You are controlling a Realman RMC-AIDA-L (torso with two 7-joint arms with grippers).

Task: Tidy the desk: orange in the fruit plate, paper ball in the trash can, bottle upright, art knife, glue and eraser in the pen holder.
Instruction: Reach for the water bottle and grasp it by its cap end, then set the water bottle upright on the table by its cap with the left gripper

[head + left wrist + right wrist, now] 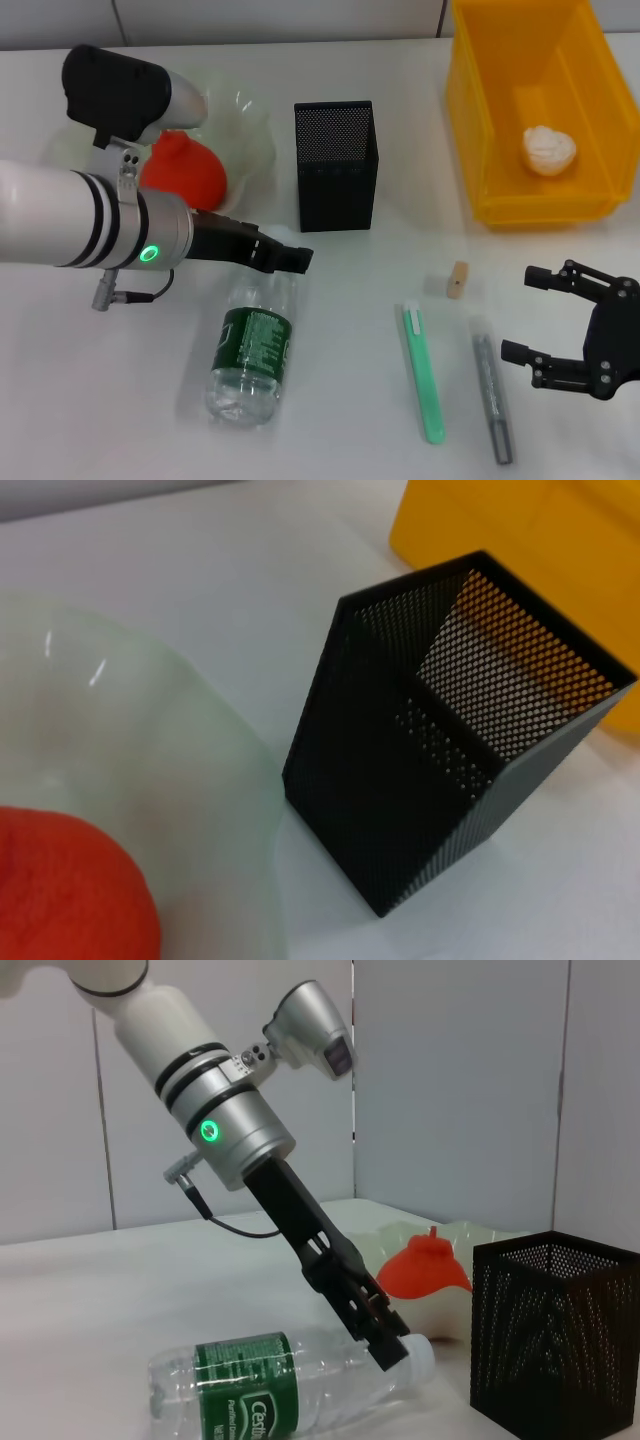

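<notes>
**Left gripper down at the neck of the fallen bottle**

Left gripper reaches in low over the table. Its tip sits at the cap end of the bottle, which lies on its side with its base pointing away from the tip, toward the robot. In the right wrist view the black fingers meet the bottle right at the neck. Whether they are clamped on it or only resting there I cannot tell; the neck end is covered by the tip itself.

Judgement: going for the neck makes sense, since a lift from that end would tip the bottle onto its base. A round, clear body may roll if nudged sideways.

Just behind the left gripper, the orange sits in the fruit plate; that part looks done. Beside the tip, on its far side, stands the pen holder, mouth up and, from the left wrist view, with nothing visible inside. Paper ball lies in the yellow trash can, well beyond.

Right gripper hangs low with fingers spread wide and nothing between them. Just beside it lies the grey art knife; next over is the green glue stick, and the small eraser lies beyond those. All three are still loose on the table, placed within that arm's easy reach.
</notes>
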